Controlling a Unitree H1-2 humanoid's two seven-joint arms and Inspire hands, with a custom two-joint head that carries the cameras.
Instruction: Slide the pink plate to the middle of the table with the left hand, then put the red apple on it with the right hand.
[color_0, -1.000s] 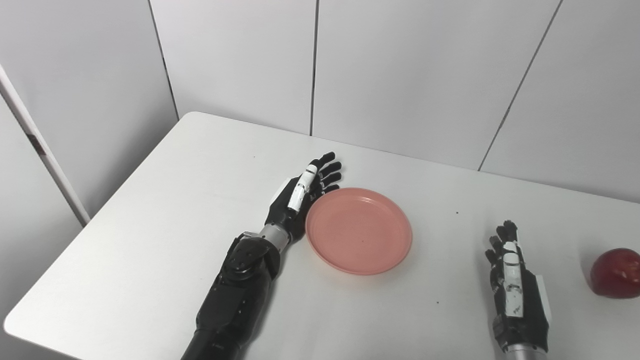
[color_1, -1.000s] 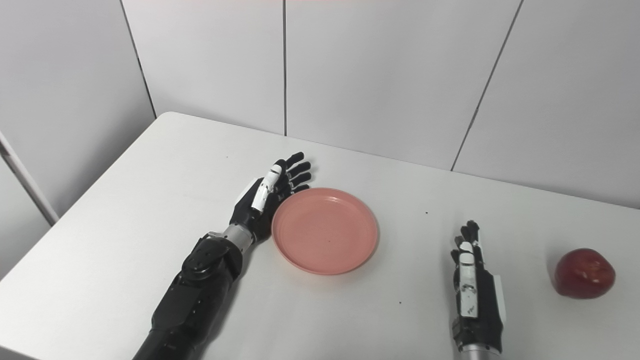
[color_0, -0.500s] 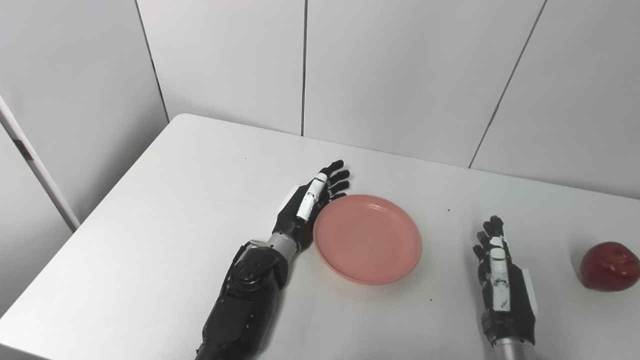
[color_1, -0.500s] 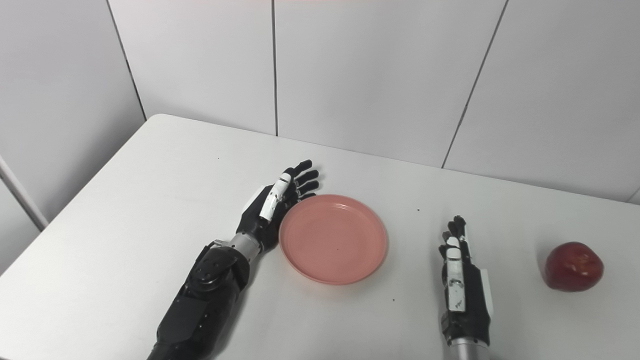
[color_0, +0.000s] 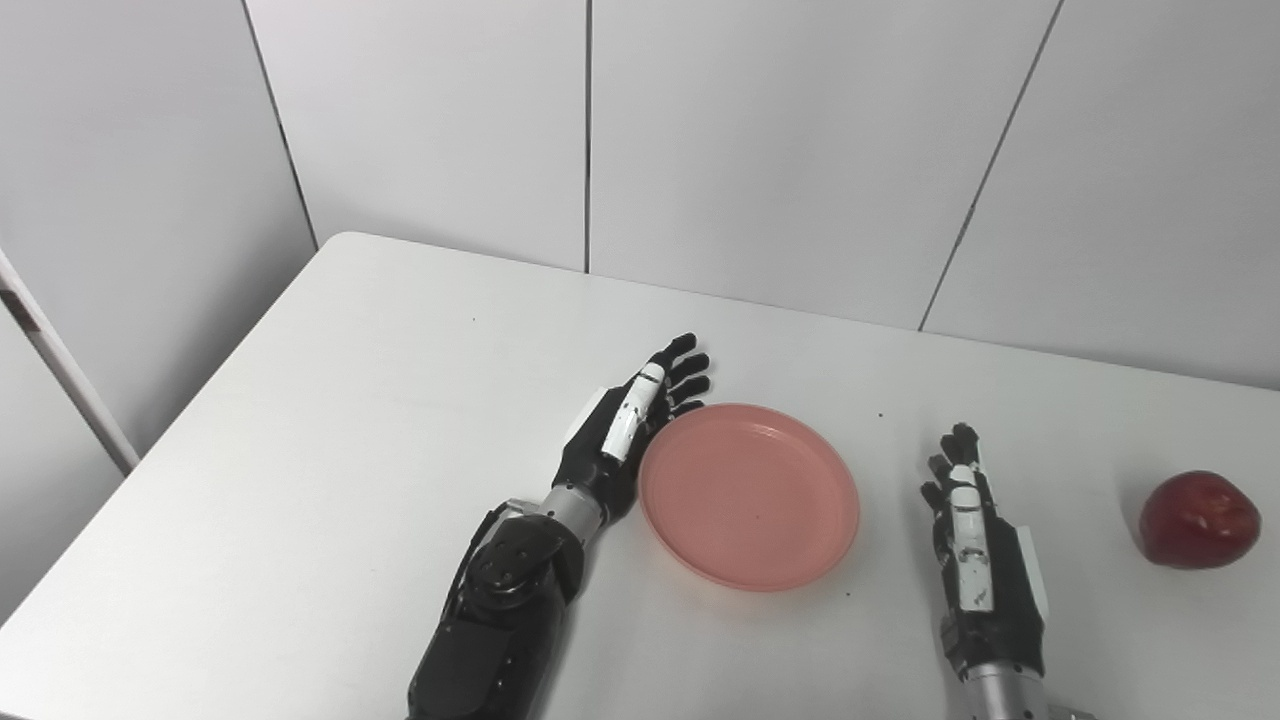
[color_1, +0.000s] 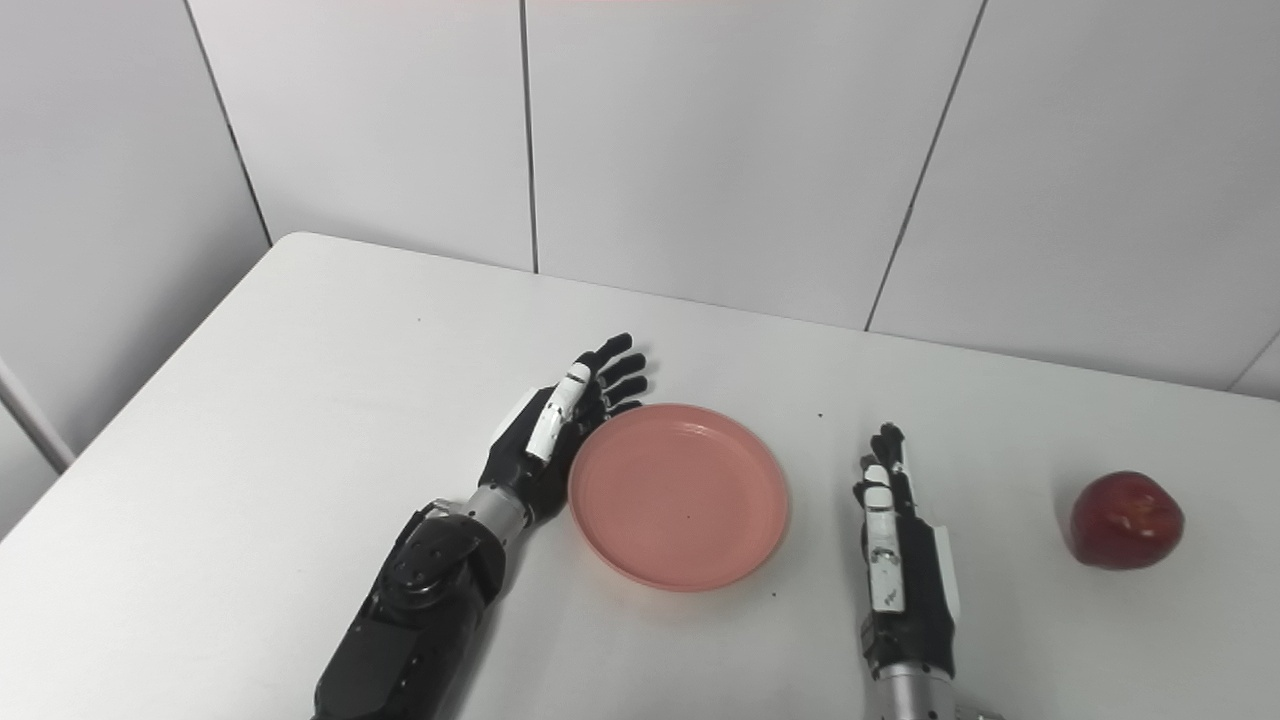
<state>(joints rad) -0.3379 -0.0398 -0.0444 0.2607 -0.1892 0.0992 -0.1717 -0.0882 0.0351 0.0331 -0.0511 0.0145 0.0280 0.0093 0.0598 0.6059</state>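
Observation:
The pink plate (color_0: 750, 495) lies flat on the white table (color_0: 350, 420), empty. My left hand (color_0: 625, 430) is open, fingers straight, its edge pressed against the plate's left rim. To the right of the plate, a short gap away, my right hand (color_0: 975, 545) lies open on the table and holds nothing. The red apple (color_0: 1198, 519) stands on the table further right, well apart from the right hand.
Grey wall panels (color_0: 760, 150) rise just behind the table's far edge. The table's left edge (color_1: 130, 400) runs diagonally, with a white post (color_0: 60, 375) beyond it. A few small dark specks (color_0: 880, 415) dot the tabletop.
The camera has panned right. Against the tabletop specks, my left hand has pushed the pink plate to the right. The right hand and apple have stayed about where they were.

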